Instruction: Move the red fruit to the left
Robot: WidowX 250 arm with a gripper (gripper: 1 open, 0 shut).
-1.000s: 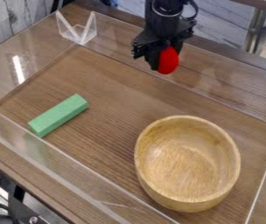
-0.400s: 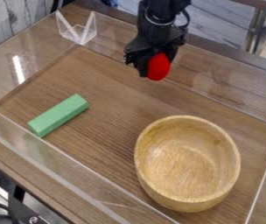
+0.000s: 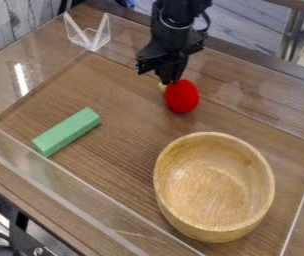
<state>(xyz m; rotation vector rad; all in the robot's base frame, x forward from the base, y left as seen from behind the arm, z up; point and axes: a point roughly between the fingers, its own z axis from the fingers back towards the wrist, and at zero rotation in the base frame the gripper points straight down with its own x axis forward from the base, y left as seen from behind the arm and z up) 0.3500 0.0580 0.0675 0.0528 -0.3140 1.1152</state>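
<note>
Bowl, near right, close to the clear wall; block, near left, lying flat; bare wood open between and beyond them, walled on all sides; fruit, mid-far, resting on the wood, just below the gripper; earlier it hung in the jaws farther right, now it is released and lower; jaws closed down, gripping nothing, just above the fruit's far side.
</note>
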